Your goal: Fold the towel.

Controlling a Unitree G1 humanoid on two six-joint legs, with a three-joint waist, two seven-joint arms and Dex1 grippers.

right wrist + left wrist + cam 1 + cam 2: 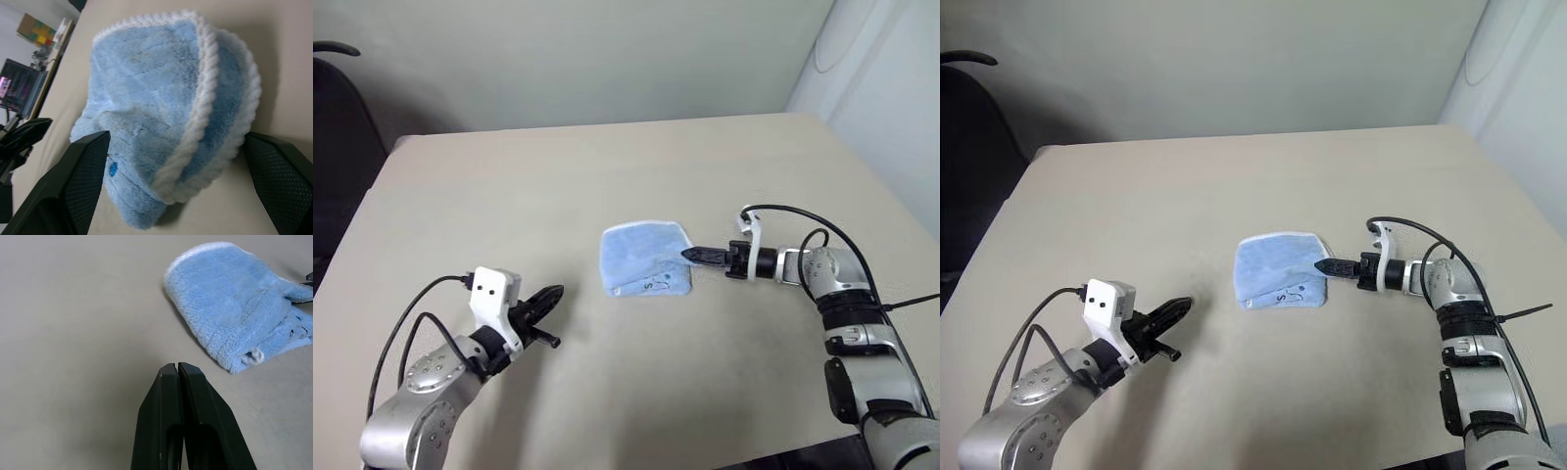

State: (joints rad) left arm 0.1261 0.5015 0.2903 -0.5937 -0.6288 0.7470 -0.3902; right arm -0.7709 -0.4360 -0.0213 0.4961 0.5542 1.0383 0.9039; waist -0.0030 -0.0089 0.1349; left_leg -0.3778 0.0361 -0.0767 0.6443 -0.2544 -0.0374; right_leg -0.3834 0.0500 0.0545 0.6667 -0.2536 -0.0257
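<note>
Nearest you, your left gripper (548, 296) hangs low over bare beige surface (509, 196), jaws clenched on nothing, pointing toward the towel (644, 259) with open room between. The light-blue towel lies folded near the middle, well inside every edge. Your right gripper (181, 161) reaches in level from the right, jaws released wide, straddling the towel's white-stitched folded edge.

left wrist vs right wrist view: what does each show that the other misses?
Left wrist view alone: the left gripper from behind, fingers pressed shut, short of the towel with bare table between them.
Right wrist view alone: the right gripper open, one finger on either side of the towel's white-edged layers, and room clutter past the table edge.
Both: the folded towel lying on the table.
</note>
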